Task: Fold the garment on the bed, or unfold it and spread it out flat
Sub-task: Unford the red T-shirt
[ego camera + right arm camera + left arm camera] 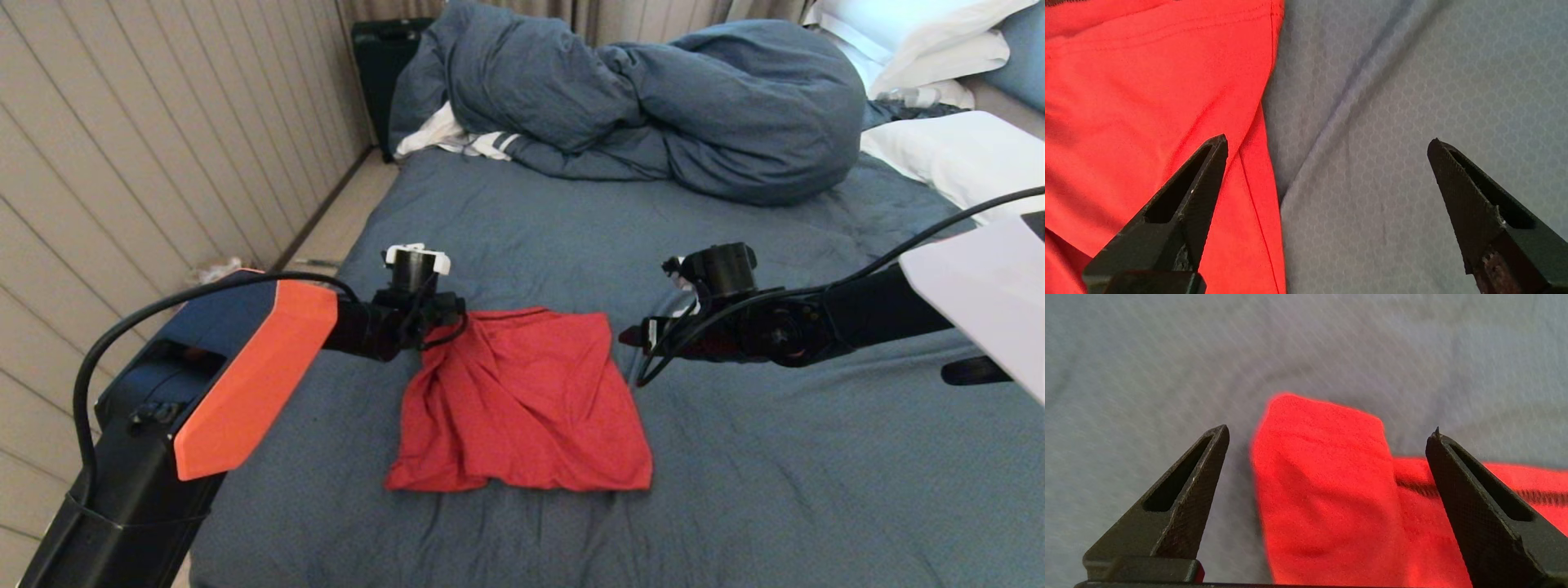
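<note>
The garment point(522, 404), a plain red shirt folded into a rough square, lies on the blue-grey sheet of the bed point(775, 457); its print is hidden. My left gripper point(445, 314) hovers over its far left corner, open, with a folded red flap point(1323, 490) between the wide-apart fingers and nothing pinched. My right gripper point(633, 336) hangs at the garment's far right edge point(1257, 171), open too; one finger point(1204, 179) is over the red cloth, the other point(1457, 192) over bare sheet.
A bunched blue-grey duvet point(653, 106) fills the far end of the bed, with a white striped cloth point(465, 140) under its left side. White pillows point(955, 147) lie at the far right. The bed's left edge borders a floor strip and panelled wall point(163, 147).
</note>
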{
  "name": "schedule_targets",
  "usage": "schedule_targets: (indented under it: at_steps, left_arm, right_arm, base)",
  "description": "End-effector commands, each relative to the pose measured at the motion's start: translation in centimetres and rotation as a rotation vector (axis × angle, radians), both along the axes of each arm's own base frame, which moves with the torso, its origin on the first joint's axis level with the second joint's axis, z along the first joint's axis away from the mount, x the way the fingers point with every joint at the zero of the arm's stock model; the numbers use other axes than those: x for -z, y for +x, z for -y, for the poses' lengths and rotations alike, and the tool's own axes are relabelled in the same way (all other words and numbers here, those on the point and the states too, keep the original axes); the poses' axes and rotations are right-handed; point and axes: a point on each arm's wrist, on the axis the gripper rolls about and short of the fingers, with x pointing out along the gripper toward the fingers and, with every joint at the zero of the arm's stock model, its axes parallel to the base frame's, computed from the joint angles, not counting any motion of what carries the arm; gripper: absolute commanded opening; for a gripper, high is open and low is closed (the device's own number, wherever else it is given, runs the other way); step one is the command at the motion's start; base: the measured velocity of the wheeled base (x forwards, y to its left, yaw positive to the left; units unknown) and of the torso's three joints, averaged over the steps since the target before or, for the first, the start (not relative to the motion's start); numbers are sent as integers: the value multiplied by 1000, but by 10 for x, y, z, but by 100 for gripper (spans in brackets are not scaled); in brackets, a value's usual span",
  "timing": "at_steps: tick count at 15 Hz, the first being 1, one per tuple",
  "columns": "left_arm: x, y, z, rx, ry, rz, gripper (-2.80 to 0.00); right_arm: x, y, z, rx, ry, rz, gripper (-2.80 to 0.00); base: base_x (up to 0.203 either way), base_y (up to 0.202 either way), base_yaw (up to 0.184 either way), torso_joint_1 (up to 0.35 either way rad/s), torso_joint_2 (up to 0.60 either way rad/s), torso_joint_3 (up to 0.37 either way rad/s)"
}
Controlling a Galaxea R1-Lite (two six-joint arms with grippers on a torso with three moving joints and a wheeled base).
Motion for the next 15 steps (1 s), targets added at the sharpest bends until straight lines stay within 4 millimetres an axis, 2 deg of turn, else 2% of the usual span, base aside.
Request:
schedule_targets:
  at_steps: [1,3,4,8,11,12,15]
  left_arm:
    - [10,2,-1,-6,7,-15,0]
    - [11,3,-2,-9,7,-16,0]
    - [11,3,-2,-10,6,-15,-280]
    - [1,3,-2,-11,-4,6,-280]
    - [-15,0,-5,-40,-6,35,-280]
    - [-21,-2,-7,-48,-9,43,-280]
    - [-20,-5,-9,-69,1,34,-280]
  right_arm:
    - [-1,-1,0,0,2,3,0]
    - [-2,-1,0,0,2,4,0]
    - [-1,-1,0,-1,2,2,0]
    - [0,-1,-2,-4,2,-1,0]
    - [6,1,-3,-1,2,-8,0]
    - [4,4,-4,3,17,30,0]
    - [20,17,-11,10,26,93,0]
  base:
    - [0,0,0,0,0,0]
    - [0,0,0,0,0,0]
    - [0,0,0,0,0,0]
    - [0,0,0,0,0,0]
    - [0,0,0,0,0,0]
    - [0,0,0,0,0,0]
    - [0,0,0,0,0,0]
